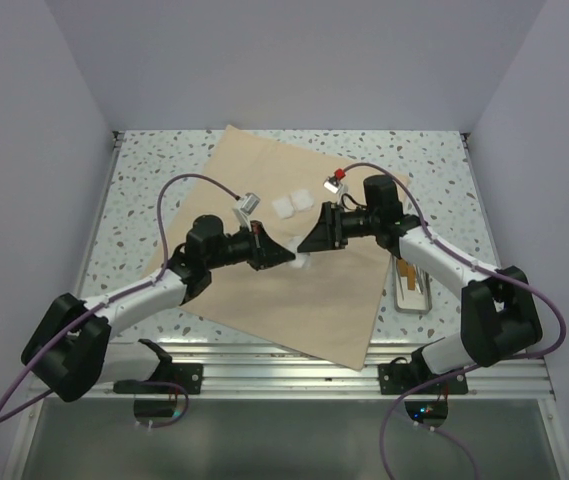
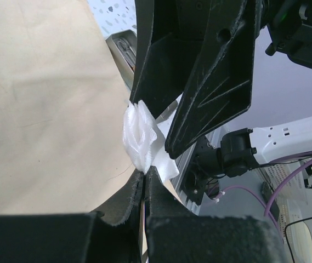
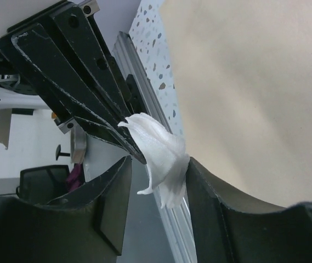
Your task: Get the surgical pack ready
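Note:
The surgical pack is a wide tan cloth sheet [image 1: 264,190] spread flat on the speckled table; it also shows in the left wrist view [image 2: 40,104] and the right wrist view [image 3: 254,82]. My left gripper [image 1: 289,256] is shut on a crumpled white gauze piece [image 2: 141,136] and holds it above the middle of the cloth. My right gripper [image 1: 305,243] meets it tip to tip. Its jaws are open around the same gauze [image 3: 164,150], which touches one finger [image 3: 199,181]. Two more white gauze squares [image 1: 292,205] lie on the cloth just behind the grippers.
A small silver metal tray [image 1: 412,287] with instruments lies on the table off the cloth's right edge. A small silver camera [image 1: 250,203] sits on my left gripper, left of the gauze squares. An aluminium rail [image 1: 294,365] runs along the near table edge.

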Action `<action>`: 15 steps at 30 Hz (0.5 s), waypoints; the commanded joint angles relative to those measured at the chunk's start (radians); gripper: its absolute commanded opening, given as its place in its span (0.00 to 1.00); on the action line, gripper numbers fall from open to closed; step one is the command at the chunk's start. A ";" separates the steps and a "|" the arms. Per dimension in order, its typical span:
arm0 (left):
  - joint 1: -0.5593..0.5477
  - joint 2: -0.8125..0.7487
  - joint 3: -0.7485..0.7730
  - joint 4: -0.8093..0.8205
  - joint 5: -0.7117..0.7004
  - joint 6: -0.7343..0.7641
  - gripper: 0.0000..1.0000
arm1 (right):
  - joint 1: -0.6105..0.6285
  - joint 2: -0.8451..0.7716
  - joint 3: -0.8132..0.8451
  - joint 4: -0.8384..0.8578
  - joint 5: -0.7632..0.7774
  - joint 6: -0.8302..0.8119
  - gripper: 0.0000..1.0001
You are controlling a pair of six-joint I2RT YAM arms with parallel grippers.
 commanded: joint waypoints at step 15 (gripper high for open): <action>-0.013 0.011 0.037 0.047 -0.011 -0.001 0.47 | 0.007 -0.057 0.056 -0.241 0.165 -0.161 0.00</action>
